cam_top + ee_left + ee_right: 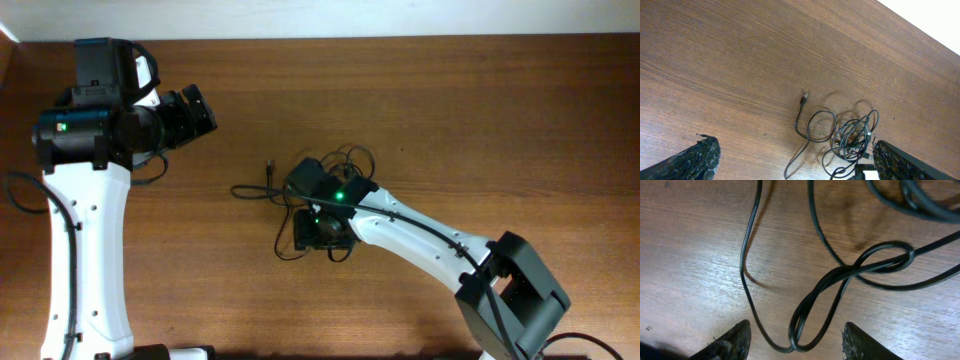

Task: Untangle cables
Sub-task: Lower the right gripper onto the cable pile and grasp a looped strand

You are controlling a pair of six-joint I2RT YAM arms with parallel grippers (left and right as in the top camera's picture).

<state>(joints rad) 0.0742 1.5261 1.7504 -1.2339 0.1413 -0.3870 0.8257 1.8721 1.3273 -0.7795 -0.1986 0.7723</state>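
Thin black flexible cables (852, 136): lay mostly tangled on brown wooden desk (450, 100); separating judged barely begun. My right end effector (796, 340): fingers stood apart astride loop (812, 297), gripped nothing. Left end effector (796, 152): gaped wide, empty.

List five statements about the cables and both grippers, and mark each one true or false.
1. The left gripper holds a cable. False: it is open and empty, off to one side of the cables.
2. A loop of cable runs down between the right gripper's fingers. True.
3. The cables lie on a wooden table. True.
4. The right gripper's jaws are shut tight. False: they stand apart, one on each side of the loop.
5. One plug end lies on the wood outside the tangled bundle. True.
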